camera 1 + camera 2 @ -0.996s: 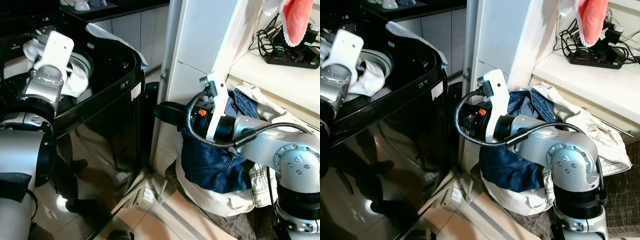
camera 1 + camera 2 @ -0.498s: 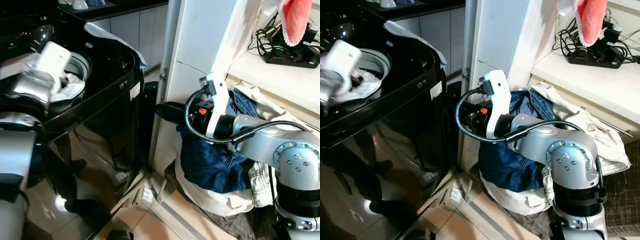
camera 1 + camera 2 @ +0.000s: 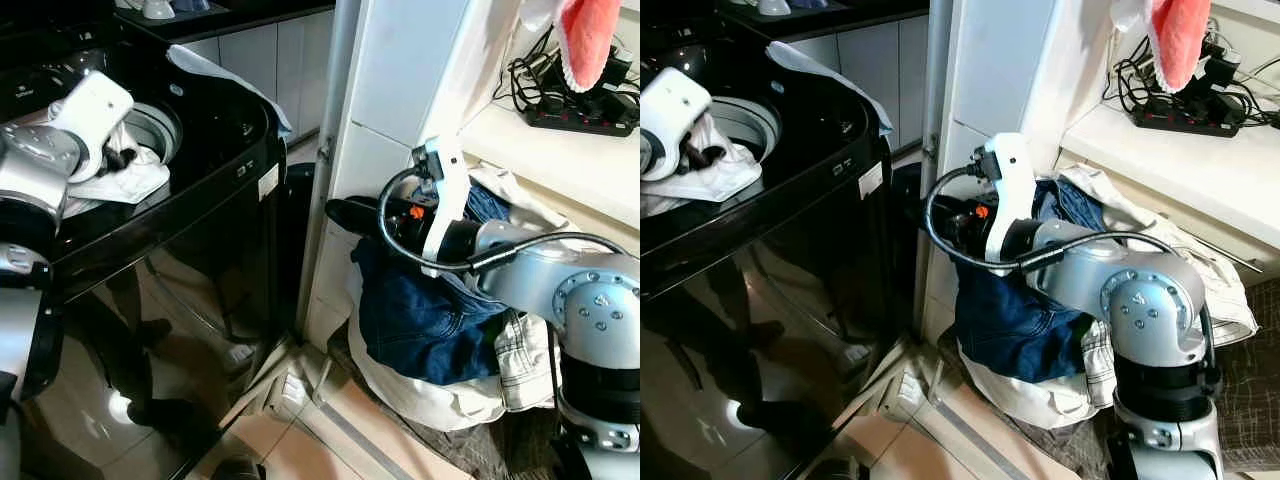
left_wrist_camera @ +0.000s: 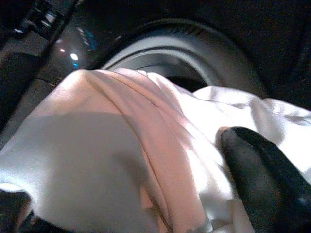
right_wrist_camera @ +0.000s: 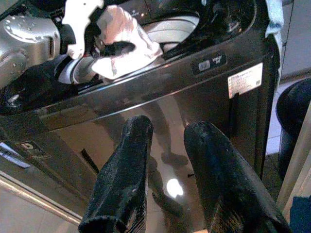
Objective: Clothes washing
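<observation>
Now the left gripper (image 3: 118, 157) sits at the washer (image 3: 215, 150) drum mouth, fingers pinched on a white cloth (image 3: 130, 178) draped over the rim, likely to feed it in. Right gripper (image 3: 345, 213) hangs beside the washer, fingers slightly parted, empty. Jeans (image 3: 420, 320) wait in the laundry heap beyond it.

A home laundry corner: a glossy black top-loading washing machine (image 3: 200, 200) stands on the left with white cloth at its drum opening, and a loose heap of clothes (image 3: 440, 330) sits on a dark textured surface beside white cabinets (image 3: 250, 60).
</observation>
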Available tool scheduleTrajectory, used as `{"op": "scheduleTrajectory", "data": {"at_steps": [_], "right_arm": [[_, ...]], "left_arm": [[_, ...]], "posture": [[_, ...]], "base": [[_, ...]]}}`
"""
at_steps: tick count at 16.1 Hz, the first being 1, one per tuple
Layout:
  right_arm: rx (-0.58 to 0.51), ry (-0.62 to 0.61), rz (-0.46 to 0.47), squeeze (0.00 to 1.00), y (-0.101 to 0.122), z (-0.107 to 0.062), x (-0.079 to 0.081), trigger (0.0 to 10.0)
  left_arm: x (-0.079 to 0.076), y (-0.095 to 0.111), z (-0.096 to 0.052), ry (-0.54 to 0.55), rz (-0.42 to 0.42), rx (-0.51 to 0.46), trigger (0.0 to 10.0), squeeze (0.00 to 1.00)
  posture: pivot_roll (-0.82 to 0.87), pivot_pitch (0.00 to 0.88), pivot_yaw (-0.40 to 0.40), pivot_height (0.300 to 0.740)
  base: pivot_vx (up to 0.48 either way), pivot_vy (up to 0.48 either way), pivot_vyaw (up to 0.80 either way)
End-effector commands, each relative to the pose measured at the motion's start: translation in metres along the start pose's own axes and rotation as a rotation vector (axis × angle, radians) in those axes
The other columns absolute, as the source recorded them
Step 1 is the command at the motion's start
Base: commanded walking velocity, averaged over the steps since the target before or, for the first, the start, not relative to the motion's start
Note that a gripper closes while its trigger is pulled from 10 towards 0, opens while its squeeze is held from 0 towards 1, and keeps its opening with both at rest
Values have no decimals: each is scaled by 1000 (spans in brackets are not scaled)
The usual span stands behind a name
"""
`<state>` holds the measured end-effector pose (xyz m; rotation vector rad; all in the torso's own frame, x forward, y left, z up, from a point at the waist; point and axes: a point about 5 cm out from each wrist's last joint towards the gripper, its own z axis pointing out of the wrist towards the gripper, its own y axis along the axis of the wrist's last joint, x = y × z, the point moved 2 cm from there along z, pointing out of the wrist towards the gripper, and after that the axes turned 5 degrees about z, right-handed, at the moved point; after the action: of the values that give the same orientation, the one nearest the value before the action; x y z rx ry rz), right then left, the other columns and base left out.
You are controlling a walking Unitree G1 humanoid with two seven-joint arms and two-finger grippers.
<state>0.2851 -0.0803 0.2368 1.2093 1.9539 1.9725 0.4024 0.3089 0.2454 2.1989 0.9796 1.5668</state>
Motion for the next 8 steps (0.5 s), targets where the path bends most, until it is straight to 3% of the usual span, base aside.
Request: {"op": "scheduleTrajectory", "data": {"at_steps": [1,2,3,5,7,8], "right_arm": [[-13,-29,-8,0,5,-3,-4,10000],[-13,-29,-7,0,5,-3,-4,10000],[-15,-31,-4,0,5,-3,-4,10000],[-12,-38,-4,0,4,-3,-5,10000],[-9,-44,-8,0,3,-3,-6,10000],[-17,-53,-4,0,4,-3,-6,10000]], "left_arm": [[16,10,-6,86,118,-17,10000,1000],[18,10,-6,95,137,-8,10000,1000],[12,11,-7,32,162,-4,10000,1000],[-3,4,-6,-117,288,69,10000,1000],[2,8,-6,-53,328,56,10000,1000],[10,32,-4,81,100,-112,10000,1000]], "posture": [[48,0,-70,740],[48,0,-70,740],[43,0,-64,740],[42,0,-60,740],[41,0,-57,740],[45,0,-55,740]], "base": [[0,0,0],[0,0,0],[0,0,0],[0,0,0],[0,0,0],[0,0,0]]}}
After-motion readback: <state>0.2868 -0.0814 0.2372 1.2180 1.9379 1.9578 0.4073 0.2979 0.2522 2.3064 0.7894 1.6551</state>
